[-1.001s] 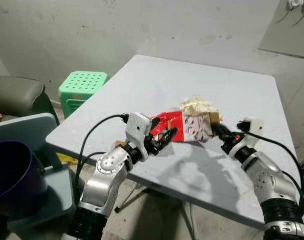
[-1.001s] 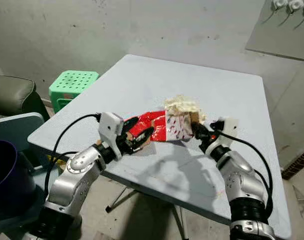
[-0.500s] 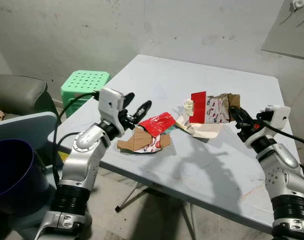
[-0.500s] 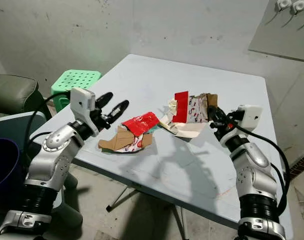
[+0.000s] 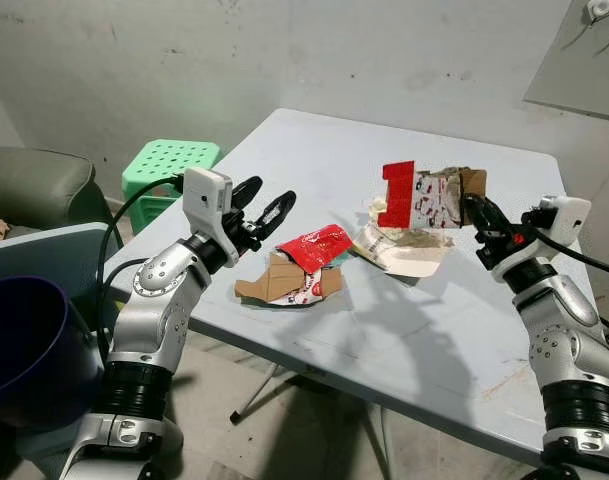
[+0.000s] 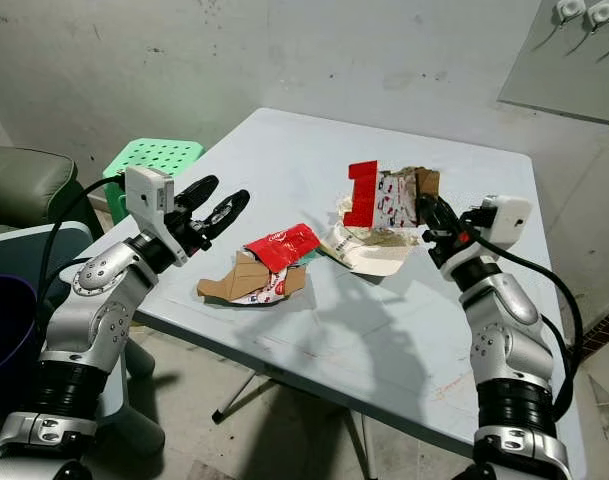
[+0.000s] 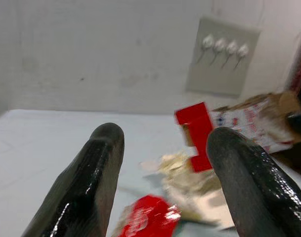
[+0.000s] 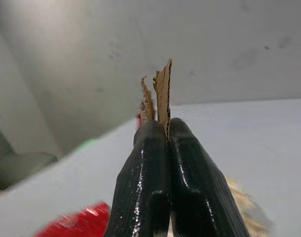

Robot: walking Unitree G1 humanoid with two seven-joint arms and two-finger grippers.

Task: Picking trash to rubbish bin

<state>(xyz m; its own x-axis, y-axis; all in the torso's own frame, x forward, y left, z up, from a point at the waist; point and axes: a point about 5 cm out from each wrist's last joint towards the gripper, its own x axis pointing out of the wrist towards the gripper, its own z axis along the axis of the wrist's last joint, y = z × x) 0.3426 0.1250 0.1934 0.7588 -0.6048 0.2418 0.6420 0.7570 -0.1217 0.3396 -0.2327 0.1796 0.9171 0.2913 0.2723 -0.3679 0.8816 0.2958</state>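
The right gripper [image 5: 481, 215] is clamped tight on a torn piece of red-and-white carton [image 5: 424, 195], fingers pressed together on its brown cardboard edge, and it holds the piece up off the table, the red flap standing tall at the far end from the fingers. In the right wrist view the cardboard edge [image 8: 161, 96] pokes out just past the two closed fingertips [image 8: 151, 148]. Directly below the lifted piece, a crumpled pale wrapper [image 5: 404, 250] lies on the table.

Over on the other side, the left gripper [image 5: 264, 205] hangs above the table's near left part with its fingers spread apart, holding nothing. Just ahead of and below its fingertips lies a red packet [image 5: 314, 245], resting on a flattened brown cardboard scrap [image 5: 284, 283]. These two sit well apart from the right gripper.

The grey-white table [image 5: 464, 330] is a plain square top, scuffed here and there. Out beyond the left gripper, a green plastic stool [image 5: 169, 165] stands against the stained concrete wall [image 5: 184, 60]. Beside the left arm's elbow sits a dark purple bin [image 5: 24, 340], on the seat of a blue-grey chair [image 5: 54, 250].
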